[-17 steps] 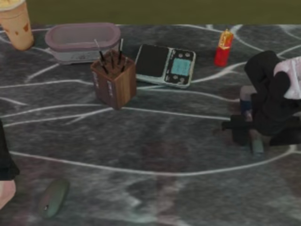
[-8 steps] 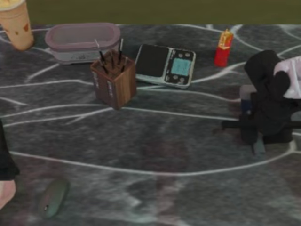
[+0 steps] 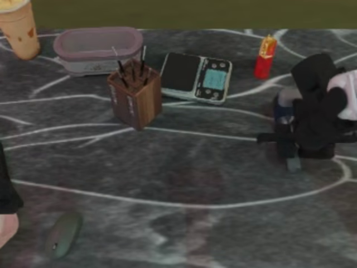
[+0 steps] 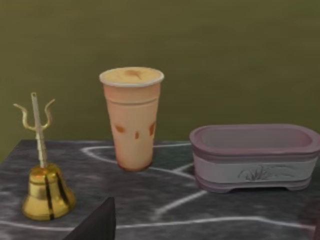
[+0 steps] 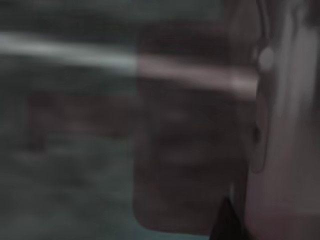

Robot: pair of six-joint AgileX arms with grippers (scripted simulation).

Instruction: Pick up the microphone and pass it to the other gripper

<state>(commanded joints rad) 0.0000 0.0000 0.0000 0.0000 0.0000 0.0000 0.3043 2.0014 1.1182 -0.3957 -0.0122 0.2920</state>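
Observation:
The microphone hangs in my right gripper (image 3: 289, 140) at the table's right side. In the top view its dark blue head (image 3: 284, 107) points toward the table's far edge, and the tip of its silver-grey handle (image 3: 293, 163) pokes out below the black fingers. My right gripper is shut on the handle, which stands as a pale blurred column (image 5: 287, 130) in the right wrist view. My left arm (image 3: 4, 192) stays parked at the left edge. In the left wrist view one of its dark fingers (image 4: 97, 222) shows, and the jaws stand wide apart around nothing.
Along the back stand an orange cup (image 3: 19, 28), a mauve oblong planter (image 3: 97, 49), a wooden pen holder (image 3: 135, 96), a digital scale (image 3: 196, 77) and a small red-and-yellow bottle (image 3: 265, 57). A green mouse (image 3: 63, 234) lies front left. A brass bell (image 4: 45, 190) stands beside the cup.
My right gripper has risen off the table with the microphone and shifted a little to the left. The left arm has not moved.

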